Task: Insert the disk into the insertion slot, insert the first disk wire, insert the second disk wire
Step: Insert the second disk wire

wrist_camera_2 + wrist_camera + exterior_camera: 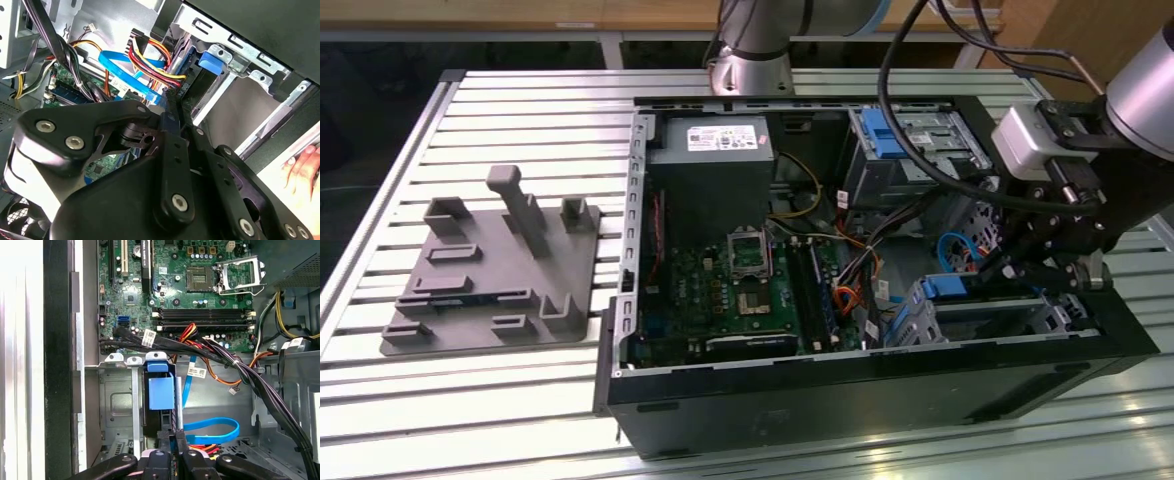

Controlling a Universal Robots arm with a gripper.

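In the first wrist view the tool [172, 440] has its fingers nearly closed, pinching a cable plug at the end of the disk [161, 392], which stands on edge with its blue carrier. The disk sits inside the insertion slot [120, 400], the silver cage beside the dark wall of the computer case [854, 390]. Farther, at about 12 o'clock, lies the green motherboard [190, 295]. The case rests on the slatted table [480, 400].

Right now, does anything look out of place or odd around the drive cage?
Yes: in the second wrist view a person's hand lies just outside the computer case, near where the gripper works at the disk. Inside, the cables run loose, but nothing looks damaged.
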